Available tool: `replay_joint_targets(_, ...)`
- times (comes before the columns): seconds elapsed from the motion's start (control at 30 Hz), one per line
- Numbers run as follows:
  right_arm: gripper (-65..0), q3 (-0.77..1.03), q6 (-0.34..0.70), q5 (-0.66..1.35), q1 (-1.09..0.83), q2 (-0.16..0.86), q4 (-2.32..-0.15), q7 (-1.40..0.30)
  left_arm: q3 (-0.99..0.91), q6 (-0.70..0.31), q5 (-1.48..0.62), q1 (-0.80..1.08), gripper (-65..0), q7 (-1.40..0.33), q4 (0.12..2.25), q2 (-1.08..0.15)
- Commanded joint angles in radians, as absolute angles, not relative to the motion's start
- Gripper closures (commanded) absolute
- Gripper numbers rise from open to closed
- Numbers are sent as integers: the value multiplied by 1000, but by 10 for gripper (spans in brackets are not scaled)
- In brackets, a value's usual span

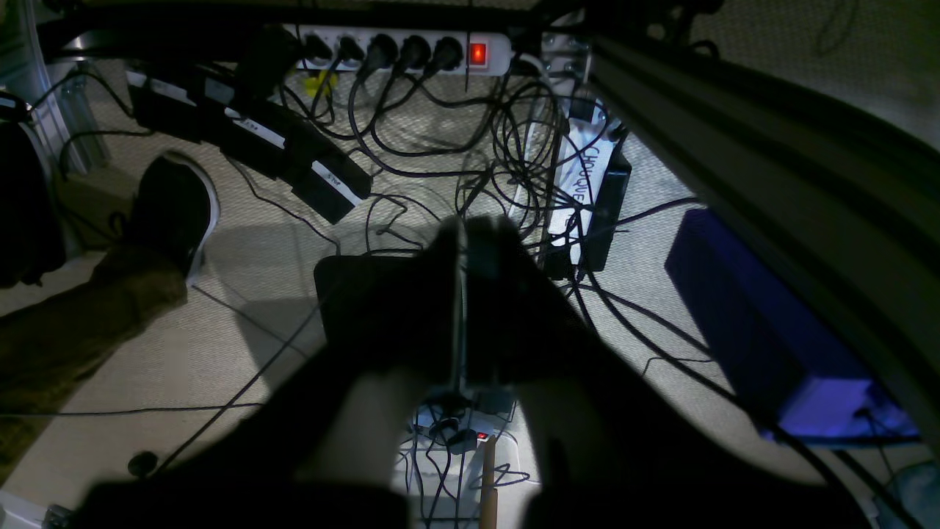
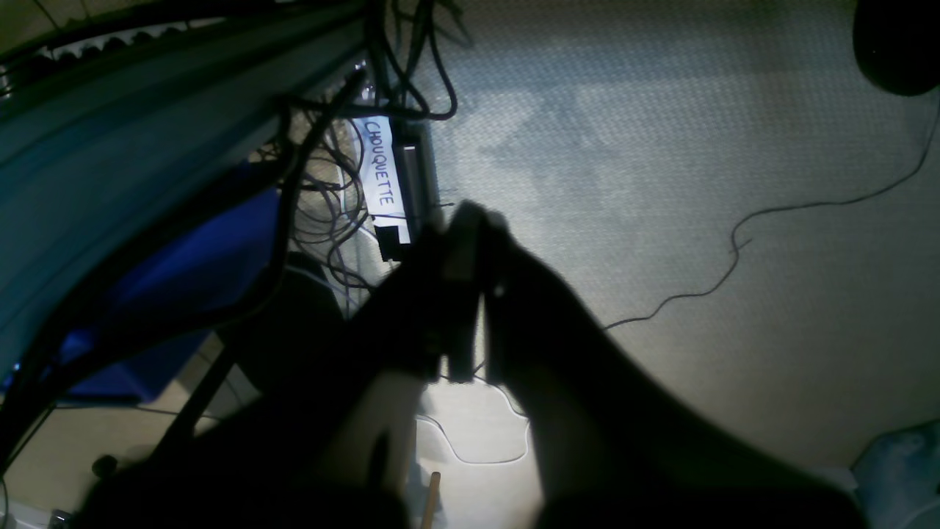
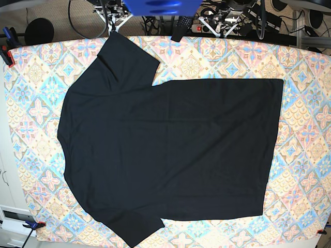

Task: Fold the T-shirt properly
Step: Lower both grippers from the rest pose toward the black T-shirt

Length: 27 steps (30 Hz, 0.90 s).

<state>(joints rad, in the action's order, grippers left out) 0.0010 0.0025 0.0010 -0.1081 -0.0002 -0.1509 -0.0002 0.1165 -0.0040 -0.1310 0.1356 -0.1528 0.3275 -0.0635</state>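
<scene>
Large plain black short-sleeved cotton T-shirt (image 3: 170, 155) spread flat and unfolded over most of the bench (image 3: 305, 103), covered in a patterned cloth of pastel diamond tiles. Collar end toward 9 o'clock in the base view, straight hem toward 3 o'clock; one sleeve reaching to 11 o'clock near the bench's far edge, the other to 7 o'clock at the near edge. Fabric mostly smooth, with faint creases near the far sleeve. Nothing lying on the shirt.

Neither arm over the bench in the base view. Left tool (image 1: 464, 242) seen from its wrist camera: dark, blurred fingers pressed together with just a thin slit between, gripping nothing, pointed down at a pale woven floor (image 1: 242, 294). Below it, a tangle of black cables (image 1: 514, 147), a white power strip with a lit red switch (image 1: 411, 51) at 12 o'clock, a white label with handwritten letters (image 1: 580, 180) at 1 o'clock, a blue box (image 1: 764, 330) at 3 o'clock, a dark shoe with a white sole (image 1: 172, 209) at 9 o'clock.

Right tool (image 2: 470, 242) likewise drawn closed and bare, hanging over the same kind of floor (image 2: 698, 184). White label reading "CHOUQUETTE" (image 2: 382, 173) at 11 o'clock from it, blue box (image 2: 191, 279) at 9 o'clock, one thin black cable (image 2: 734, 250) trailing off toward 3 o'clock.

Beyond the bench's far edge in the base view, a blue object (image 3: 160, 6) at 12 o'clock among stands and cables.
</scene>
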Motion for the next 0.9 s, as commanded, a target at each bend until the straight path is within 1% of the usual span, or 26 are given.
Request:
replay_joint_targets(0.0, 0, 2, 2, 5, -111, 1, -153, 4, 119, -4, -130, 140, -7, -151, 334, -62)
replay_joint_targets(0.1, 0, 2, 2, 5, -119, 2, -151, 5, 119, -4, -125, 147, -7, -156, 332, -65)
replay_joint_targets(0.3, 0, 2, 2, 5, -191, 53, -154, 13, 120, -4, -124, 223, -7, -153, 358, -90)
replay_joint_targets(0.47, 0, 2, 2, 5, -255, 58, -163, 15, 130, -4, -124, 331, -7, -156, 483, -127)
replay_joint_targets(0.63, 0, 2, 2, 7, -363, 97, -291, 15, 222, -4, -134, 424, -7, -156, 584, -188)
replay_joint_targets(0.73, 0, 4, 2, 7, -418, 122, -358, 15, 234, -2, -134, 484, -7, -156, 676, -229)
replay_joint_targets(0.8, 0, 48, 2, 8, -441, 134, -394, 15, 236, -2, -134, 529, -7, -156, 750, -259)
replay_joint_targets(0.87, 0, 131, 2, 7, -473, 142, -429, 15, 234, -2, -134, 590, -7, -156, 835, -285)
